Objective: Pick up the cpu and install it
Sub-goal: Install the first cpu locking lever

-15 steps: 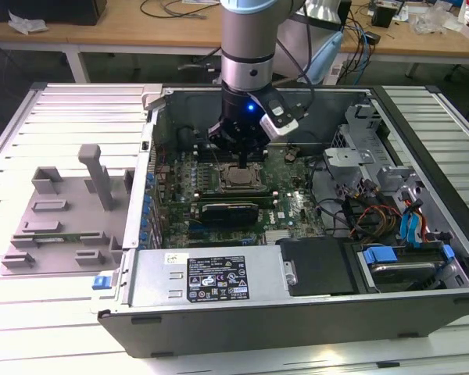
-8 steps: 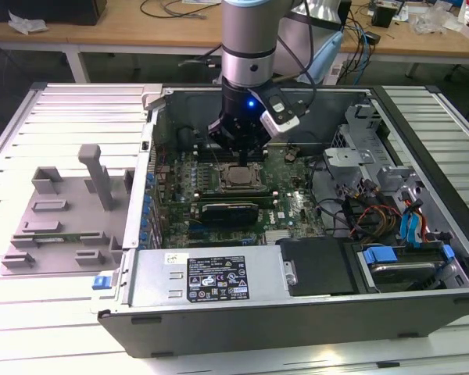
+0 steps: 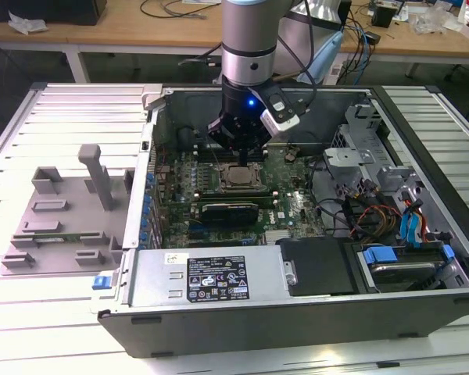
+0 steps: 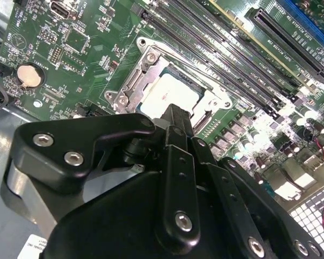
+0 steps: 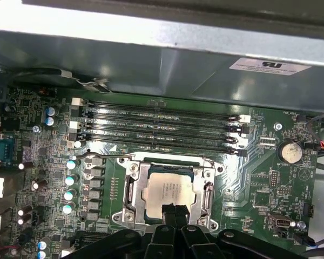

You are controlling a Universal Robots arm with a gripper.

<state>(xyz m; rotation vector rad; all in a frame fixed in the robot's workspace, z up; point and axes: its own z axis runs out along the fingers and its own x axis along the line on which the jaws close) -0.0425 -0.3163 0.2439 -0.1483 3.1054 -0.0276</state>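
cpu (image 5: 170,190) in socket frame (image 5: 130,189) | memory slots (image 5: 156,124) beside frame | motherboard (image 5: 270,181) in case (image 3: 219,316)

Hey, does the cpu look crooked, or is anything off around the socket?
Nothing stands out. The cpu lies flat and square inside the socket frame, and the gripper hangs close over its edge.
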